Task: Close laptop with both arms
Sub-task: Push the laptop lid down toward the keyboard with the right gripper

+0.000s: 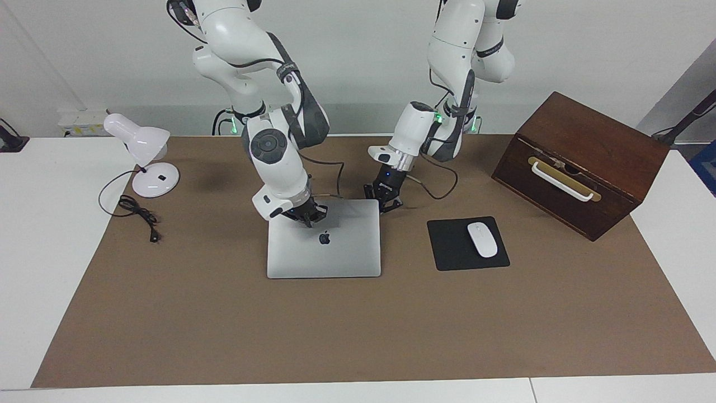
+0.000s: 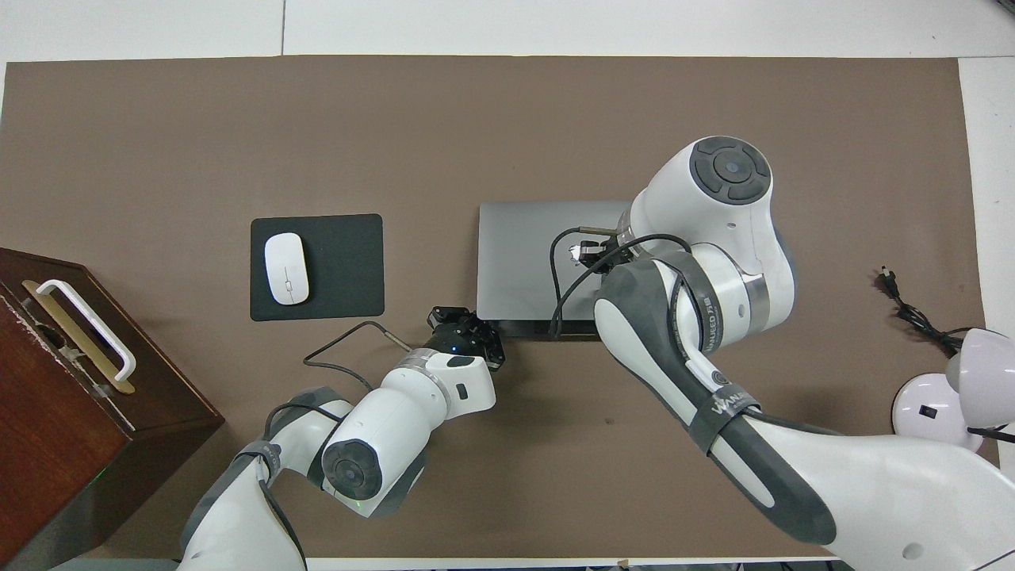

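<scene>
On the brown mat [image 1: 347,330] that covers most of the table, the wooden box [image 1: 582,162] with a white handle sits toward the left arm's end. Mid-mat lies the laptop [image 1: 324,252], lid still partly open with the apple logo up (a dark strip shows along its robot-side edge in the overhead view). The right gripper [image 1: 305,215] rests on the lid near the edge closest to the robots; whether its fingers are spread or together cannot be told. The left gripper [image 1: 386,196] sits low just beside the laptop's robot-side corner, its fingers likewise unreadable. A white desk lamp [image 1: 142,151] stands toward the right arm's end, its black cord [image 1: 137,215] trailing beside it. Between laptop and box lies a black mouse pad [image 1: 467,243] carrying a white mouse [image 1: 482,239].
</scene>
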Tool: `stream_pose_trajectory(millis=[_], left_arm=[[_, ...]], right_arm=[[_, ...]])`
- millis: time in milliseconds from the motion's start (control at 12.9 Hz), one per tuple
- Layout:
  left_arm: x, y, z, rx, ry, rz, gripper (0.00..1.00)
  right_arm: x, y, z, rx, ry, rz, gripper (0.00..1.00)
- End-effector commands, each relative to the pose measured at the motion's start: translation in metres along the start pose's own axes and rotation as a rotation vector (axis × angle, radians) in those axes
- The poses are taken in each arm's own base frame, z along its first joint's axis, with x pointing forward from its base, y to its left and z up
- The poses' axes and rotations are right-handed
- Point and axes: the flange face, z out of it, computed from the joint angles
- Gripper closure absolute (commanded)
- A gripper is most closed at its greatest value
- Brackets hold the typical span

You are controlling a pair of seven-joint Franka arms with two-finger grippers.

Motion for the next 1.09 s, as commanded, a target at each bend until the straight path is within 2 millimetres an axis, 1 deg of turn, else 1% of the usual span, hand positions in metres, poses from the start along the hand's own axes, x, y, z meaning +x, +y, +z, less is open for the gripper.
stream_pose_trajectory(millis=[0,388,1010], left_arm=[[-0.034,0.006,0.013,-0.003,-0.074,0.019,1.00],[-0.033,0.006,0.013,-0.003,-0.073,0.021,1.00],[-0.033,0.006,0.013,-0.003,-0.073,0.021,1.00]], right_arm=[[-0.012,0.004,-0.001,0.012,-0.017,0.040,1.00],[-0.023,-0.003,0.002,-0.002,-0.046,0.053,1.00],[-0.034,0.005,0.013,-0.006,-0.076,0.056,1.00]])
